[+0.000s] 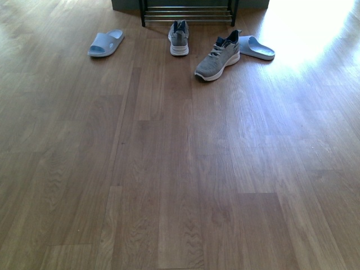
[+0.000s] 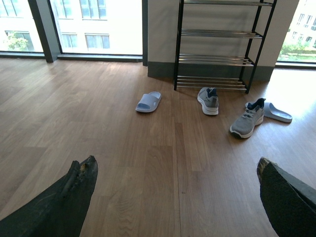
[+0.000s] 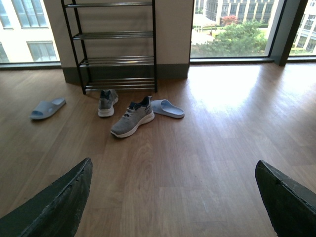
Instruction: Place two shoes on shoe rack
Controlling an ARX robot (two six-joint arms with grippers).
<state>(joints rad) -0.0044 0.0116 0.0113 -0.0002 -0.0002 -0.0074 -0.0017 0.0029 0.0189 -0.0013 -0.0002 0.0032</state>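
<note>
The black shoe rack (image 1: 188, 16) with silver rods stands against the far wall; it also shows in the left wrist view (image 2: 217, 59) and the right wrist view (image 3: 116, 61). Its visible tiers hold nothing. Two grey sneakers lie on the wooden floor before it: one (image 1: 179, 37) pointing toward the rack, one (image 1: 218, 56) lying at an angle to its right. Both show in the wrist views too (image 2: 209, 100) (image 2: 248, 118) (image 3: 106, 102) (image 3: 132, 117). My left gripper (image 2: 175, 168) and right gripper (image 3: 173, 170) are open, empty, well short of the shoes.
Two light blue slides lie on the floor, one (image 1: 105, 43) at the left, one (image 1: 256, 48) right of the angled sneaker. Large windows (image 3: 232, 27) run along the far wall. Bright sunlight falls on the floor at the right (image 1: 306, 25).
</note>
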